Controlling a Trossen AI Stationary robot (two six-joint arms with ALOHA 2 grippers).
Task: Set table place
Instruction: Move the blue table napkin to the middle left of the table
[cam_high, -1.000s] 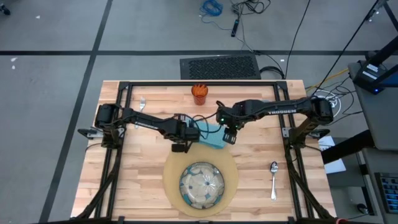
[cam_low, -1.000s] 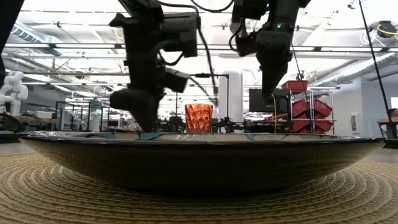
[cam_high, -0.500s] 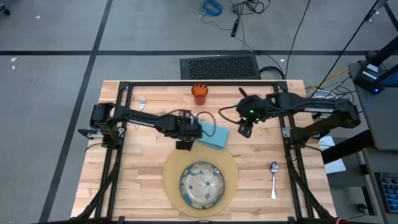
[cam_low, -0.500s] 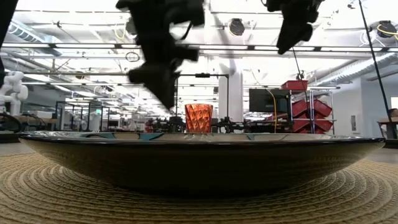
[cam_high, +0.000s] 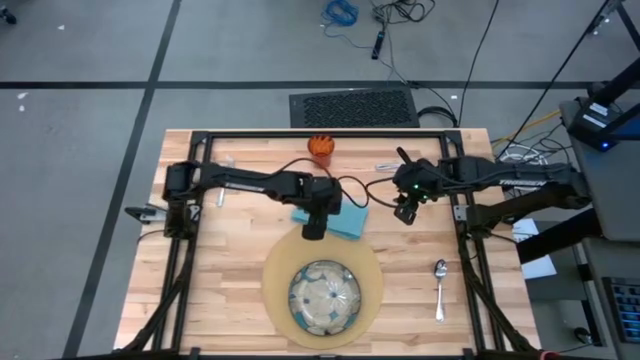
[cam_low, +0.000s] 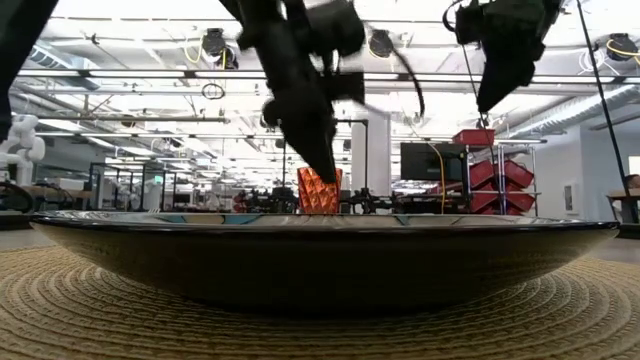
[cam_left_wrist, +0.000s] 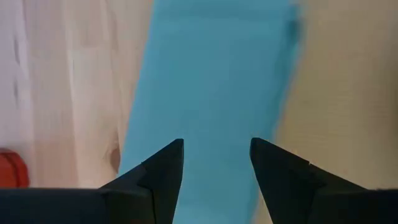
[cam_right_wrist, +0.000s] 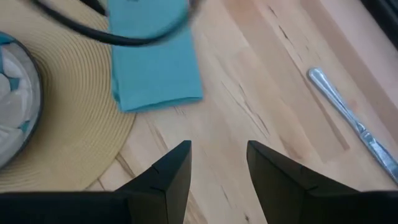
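Table: light butcher-block wooden table (cam_high: 220, 290) w/ black metal frame.
Mat: large round tan woven mat (cam_high: 370, 285) at near edge, centred.
Dish: round blue-green patterned dish (cam_high: 324, 297) on mat, approx centre.
Napkin: teal cloth napkin (cam_high: 350, 222) flat on table mid-area, its near edge just beside mat's far rim; partly under left arm.
Cup: small orange cup (cam_high: 320, 148) upright nr far edge, centre.
Spoon: metal spoon (cam_high: 439, 290) nr right edge, toward near-right corner, well apart from mat.
Other cutlery: metal piece (cam_high: 224, 180) nr far-left corner; another metal piece (cam_high: 388, 166) nr far edge, right of cup; type can't tell.
L gripper: left gripper (cam_left_wrist: 216, 163) above napkin, fingers apart, nothing between them.
R gripper: right gripper (cam_right_wrist: 217, 163) above bare wood right of napkin, fingers apart, empty.
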